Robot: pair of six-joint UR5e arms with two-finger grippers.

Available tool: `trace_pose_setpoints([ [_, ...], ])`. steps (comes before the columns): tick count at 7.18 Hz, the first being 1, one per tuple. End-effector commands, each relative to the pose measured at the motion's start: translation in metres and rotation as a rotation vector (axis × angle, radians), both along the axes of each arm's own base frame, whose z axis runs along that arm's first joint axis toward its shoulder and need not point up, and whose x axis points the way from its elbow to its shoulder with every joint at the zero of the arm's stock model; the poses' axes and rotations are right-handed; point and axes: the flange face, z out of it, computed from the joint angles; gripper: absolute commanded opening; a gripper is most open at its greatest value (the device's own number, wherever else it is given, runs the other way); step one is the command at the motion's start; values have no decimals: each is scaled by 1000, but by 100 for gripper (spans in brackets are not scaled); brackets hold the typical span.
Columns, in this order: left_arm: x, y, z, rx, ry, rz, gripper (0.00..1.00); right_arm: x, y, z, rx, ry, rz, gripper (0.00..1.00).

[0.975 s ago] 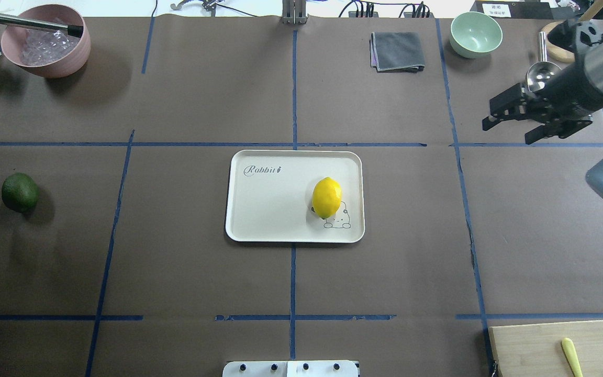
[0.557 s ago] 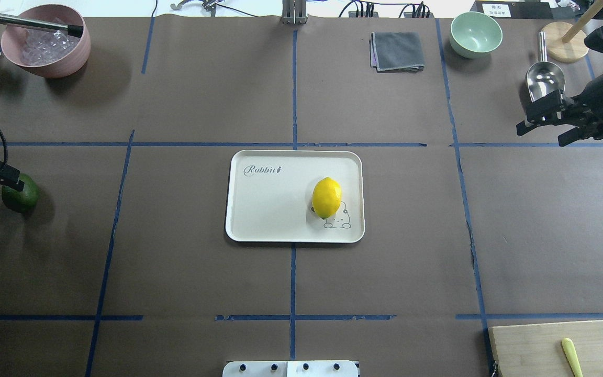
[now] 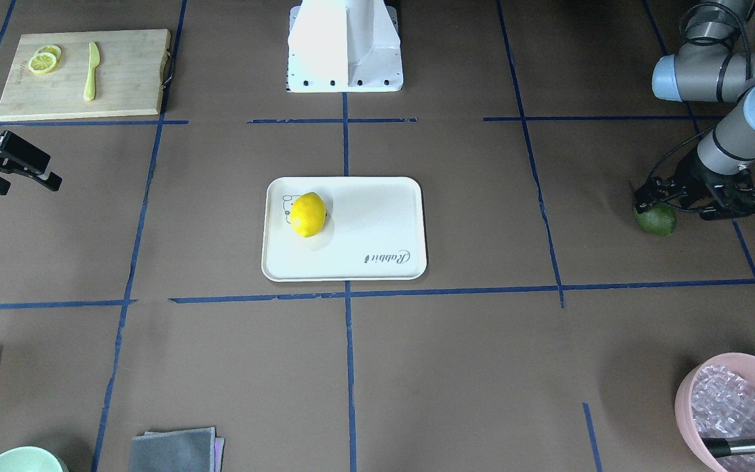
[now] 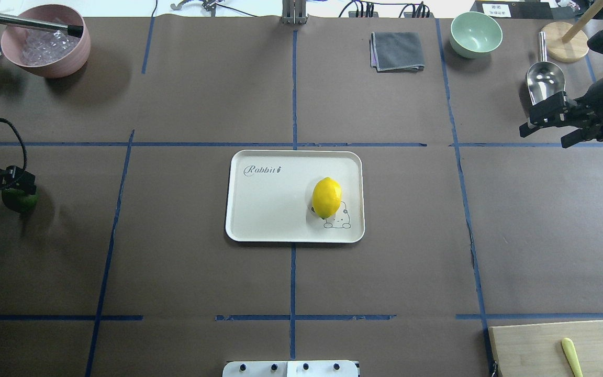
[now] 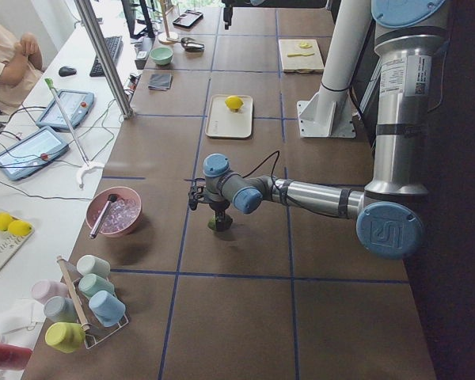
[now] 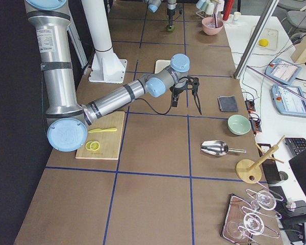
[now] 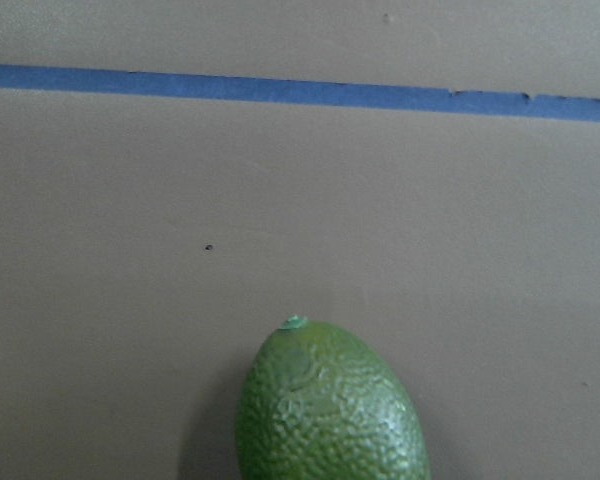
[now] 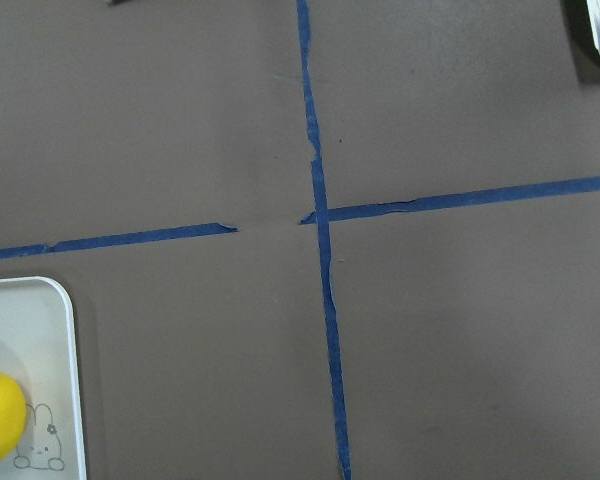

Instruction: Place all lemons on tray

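yellow lemon (image 4: 326,197) lying on the tray (image 4: 275,209) at the middle of the desk (image 4: 176,235), over the drawing at the tray's right end. green lemon (image 3: 656,221) on the bare desk near the left edge, well apart from the tray, with the left claw (image 3: 692,202) hanging just above it, jaws spread. right claw (image 4: 543,137), wide and holding nothing, above the desk toward the far right corner, near a metal scoop (image 4: 545,78).
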Motion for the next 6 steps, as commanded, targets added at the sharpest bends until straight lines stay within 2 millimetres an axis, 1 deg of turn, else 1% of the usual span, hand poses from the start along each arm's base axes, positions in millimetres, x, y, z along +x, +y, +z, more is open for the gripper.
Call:
trace_pose_setpoints([
  [1, 8, -7, -1, 1, 0, 4, 100, 0, 0, 1, 0, 2, 1, 100],
  [4, 18, -9, 8, -10, -9, 21, 100, 1, 2, 3, -2, 4, 2, 100],
  [5, 18, -9, 9, -10, -11, 20, 100, 1, 2, 3, -2, 4, 1, 100],
  [6, 19, -8, 14, -17, -17, 24, 100, 0, 2, 3, -2, 4, 1, 100],
])
